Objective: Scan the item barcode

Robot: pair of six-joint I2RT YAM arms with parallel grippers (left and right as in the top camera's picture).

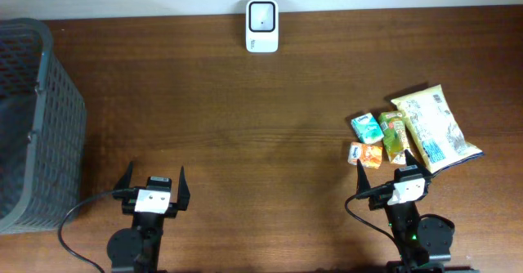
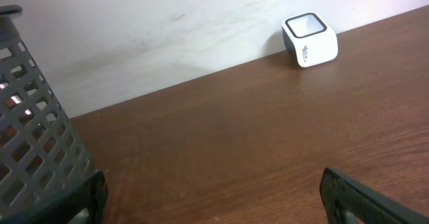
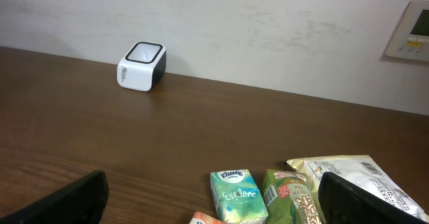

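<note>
The white barcode scanner (image 1: 262, 26) stands at the table's far edge, also in the left wrist view (image 2: 310, 40) and the right wrist view (image 3: 142, 66). At the right lie the items: a teal tissue pack (image 1: 367, 127) (image 3: 234, 195), a green packet (image 1: 394, 136) (image 3: 291, 196), an orange pack (image 1: 365, 153) (image 3: 204, 219) and a cream snack bag (image 1: 435, 127) (image 3: 355, 174). My right gripper (image 1: 391, 172) (image 3: 214, 207) is open just in front of them, holding nothing. My left gripper (image 1: 155, 175) (image 2: 214, 204) is open over bare wood at the near left.
A grey mesh basket (image 1: 33, 126) (image 2: 33, 137) stands at the table's left edge, close to my left gripper. A white wall lies behind the scanner, with a beige wall panel (image 3: 410, 29) at the right.
</note>
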